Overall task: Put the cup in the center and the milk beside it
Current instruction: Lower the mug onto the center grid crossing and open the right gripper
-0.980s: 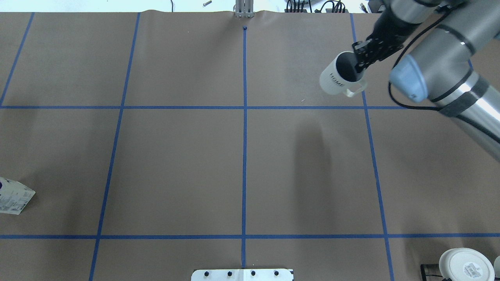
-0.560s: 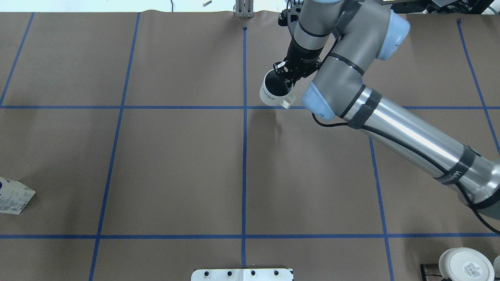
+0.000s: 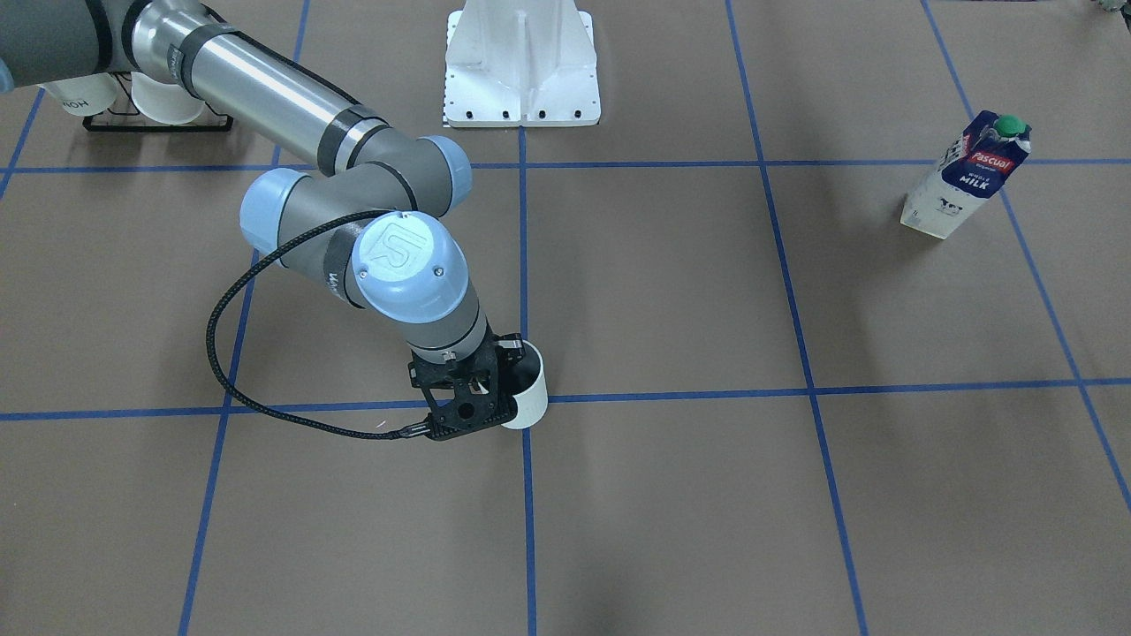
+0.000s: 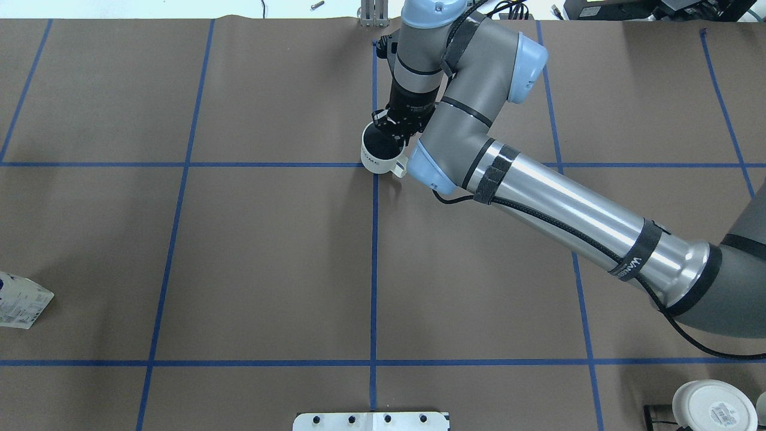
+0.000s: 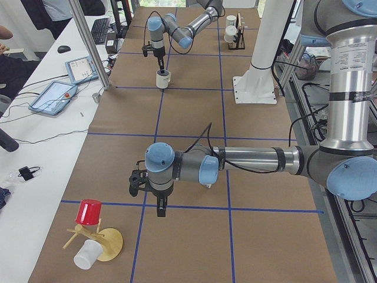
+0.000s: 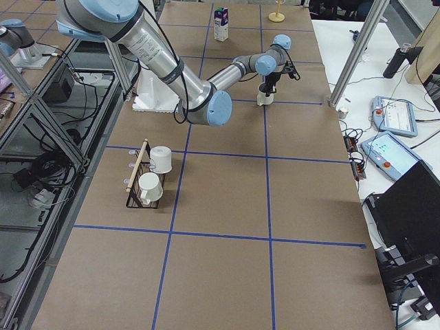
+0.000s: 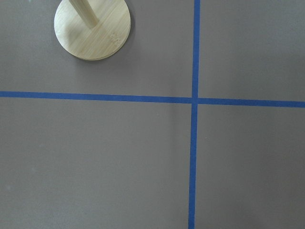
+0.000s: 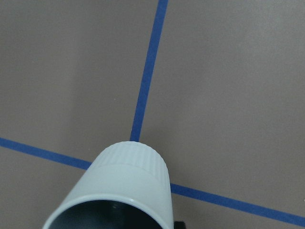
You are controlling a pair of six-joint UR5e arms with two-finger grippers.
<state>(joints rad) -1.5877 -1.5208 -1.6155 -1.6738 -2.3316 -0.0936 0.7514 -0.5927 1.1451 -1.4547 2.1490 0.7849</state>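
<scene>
The cup [image 4: 378,154] is a white mug with a dark inside and a small handle. It is upright at the crossing of the centre blue line and the far cross line, also in the front view [image 3: 528,389] and the right wrist view [image 8: 125,183]. My right gripper [image 4: 392,133] is shut on its rim, one finger inside. I cannot tell whether its base touches the table. The milk [image 3: 966,174], a navy and white carton with a green cap, stands far off on my left side, cut by the edge of the overhead view [image 4: 23,307]. My left gripper [image 5: 160,207] hangs over bare table; it is empty, but I cannot tell whether it is open or shut.
A black rack [image 6: 144,177] with white mugs stands near my right side; one white cup with a label on its base [image 4: 712,407] shows overhead. A wooden stand [image 5: 105,244] with a red cup [image 5: 89,211] is at the left end. The white base plate [image 3: 521,66] is at my front edge.
My right arm has carried the cup leftward from the far right square to the centre line crossing and lowered it. The milk has not moved.
</scene>
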